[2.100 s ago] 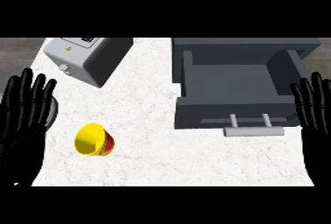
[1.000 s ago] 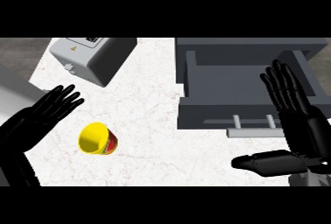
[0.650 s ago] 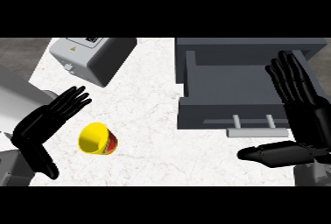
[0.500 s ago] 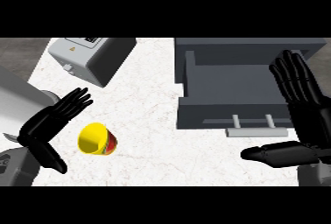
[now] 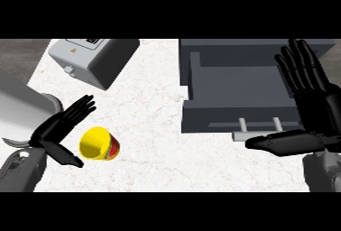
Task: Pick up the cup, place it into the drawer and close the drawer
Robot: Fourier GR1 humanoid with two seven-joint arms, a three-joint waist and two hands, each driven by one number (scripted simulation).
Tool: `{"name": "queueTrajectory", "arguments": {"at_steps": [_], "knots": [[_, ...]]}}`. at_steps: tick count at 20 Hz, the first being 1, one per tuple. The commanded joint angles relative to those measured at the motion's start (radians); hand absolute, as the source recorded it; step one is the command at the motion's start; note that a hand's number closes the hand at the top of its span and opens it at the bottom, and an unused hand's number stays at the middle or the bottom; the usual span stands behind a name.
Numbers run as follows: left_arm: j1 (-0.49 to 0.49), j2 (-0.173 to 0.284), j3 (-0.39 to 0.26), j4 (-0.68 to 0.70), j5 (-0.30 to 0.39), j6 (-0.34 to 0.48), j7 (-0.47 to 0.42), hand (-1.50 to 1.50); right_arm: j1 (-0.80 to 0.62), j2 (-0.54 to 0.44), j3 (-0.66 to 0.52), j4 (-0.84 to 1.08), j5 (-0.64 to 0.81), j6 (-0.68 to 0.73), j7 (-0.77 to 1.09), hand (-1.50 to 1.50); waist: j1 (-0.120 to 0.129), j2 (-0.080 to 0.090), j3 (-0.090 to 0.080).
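Observation:
A yellow cup (image 5: 99,144) with a red side stands upright on the white counter at the lower left, its mouth facing up. My left hand (image 5: 58,127) is open just left of the cup, fingers straight and pointing up and right, thumb below the cup's rim, not closed round it. The grey drawer (image 5: 236,90) stands pulled open at the upper right, with nothing inside and its handle (image 5: 258,129) facing me. My right hand (image 5: 307,88) is open over the drawer's right side, fingers up, thumb stretched left near the handle.
A grey toaster-like box (image 5: 96,57) sits at the upper left of the marble counter (image 5: 153,126). The counter's left edge runs behind my left forearm.
My left hand has come in from the left edge and turned its palm toward the cup. My right hand has moved inward over the drawer's right side. The cup has not moved.

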Motion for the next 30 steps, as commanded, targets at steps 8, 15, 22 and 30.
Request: {"name": "queueTrajectory", "arguments": {"at_steps": [8,15,22,30], "knots": [[-0.069,-0.039,-0.088,0.306,-0.152,0.057,-0.362,-1.5,-0.078,-0.009,-0.019,0.033,-0.011,-0.006,0.032,-1.5,-0.015,0.008,-0.003],[-0.113,-0.076,-0.096,0.374,-0.143,0.081,-0.433,-1.5,-0.041,-0.015,-0.014,0.01,-0.034,0.028,0.022,-1.5,-0.027,0.01,-0.004],[-0.108,-0.115,-0.132,0.414,-0.165,0.101,-0.504,-1.5,-0.063,-0.018,-0.025,-0.025,-0.037,-0.003,0.092,-1.5,-0.025,0.009,-0.004],[-0.155,-0.104,-0.145,0.448,-0.17,0.083,-0.539,-1.5,-0.01,-0.036,-0.051,0.004,-0.044,0.038,0.013,-1.5,-0.029,0.011,-0.003]]}}
